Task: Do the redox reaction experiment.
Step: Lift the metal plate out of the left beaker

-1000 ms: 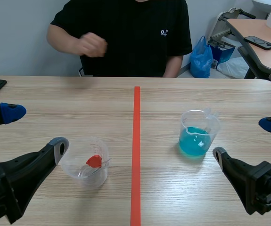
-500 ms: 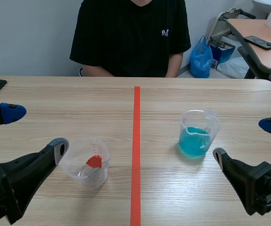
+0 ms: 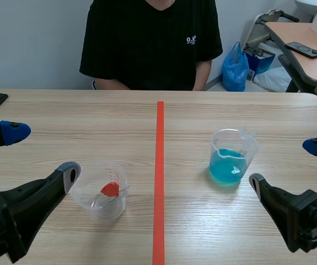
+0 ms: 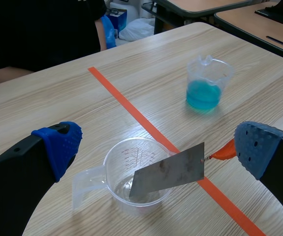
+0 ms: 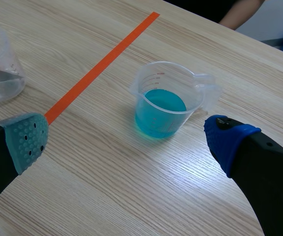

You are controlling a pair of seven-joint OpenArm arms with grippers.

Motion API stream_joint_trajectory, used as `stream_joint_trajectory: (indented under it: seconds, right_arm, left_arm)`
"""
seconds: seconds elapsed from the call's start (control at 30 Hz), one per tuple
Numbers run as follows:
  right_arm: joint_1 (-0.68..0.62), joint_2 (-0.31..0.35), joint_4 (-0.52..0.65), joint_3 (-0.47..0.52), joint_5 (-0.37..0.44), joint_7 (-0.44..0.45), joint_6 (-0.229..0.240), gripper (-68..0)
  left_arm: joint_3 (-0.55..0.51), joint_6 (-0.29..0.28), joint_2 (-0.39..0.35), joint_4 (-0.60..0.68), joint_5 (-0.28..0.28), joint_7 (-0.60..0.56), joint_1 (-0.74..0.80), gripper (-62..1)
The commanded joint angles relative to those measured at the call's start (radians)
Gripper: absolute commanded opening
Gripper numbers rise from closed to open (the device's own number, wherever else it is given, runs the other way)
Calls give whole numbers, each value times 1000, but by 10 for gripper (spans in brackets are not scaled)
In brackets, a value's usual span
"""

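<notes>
Table: wooden, split down the middle by an orange-red tape line; both beakers stood on it, one on each side of the line.
Person: sat across the table in a black shirt, well apart from the glassware.
Left gripper: fingers were spread wide and held nothing; the clear beaker stood just ahead of them.
Right gripper: fingers were likewise wide apart and empty, near the blue beaker.
Blue beaker: right of the line, upright, roughly a third full of blue liquid. A squeeze too hard would likely have buckled its thin wall, and a fast tilt would probably have slopped solution onto the table.
Clear beaker: left of the line, upright and light. A finger nudging it would likely have tipped it.
Metal strip: leaned inside the clear beaker, with its upper end and red tag over the rim. A finger catching that end could have levered the strip out.
</notes>
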Motion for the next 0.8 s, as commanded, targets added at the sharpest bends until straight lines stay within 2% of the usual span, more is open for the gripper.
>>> stream_joint_trajectory:
  seconds: [0.0,0.77]
  right_arm:
    - [11,10,19,6,8,11,-3,4]
    - [11,10,19,6,8,12,11,4]
  left_arm:
    - [-6,-2,0,15,-2,-14,5,14]
    - [-6,-2,0,15,-2,-14,5,14]
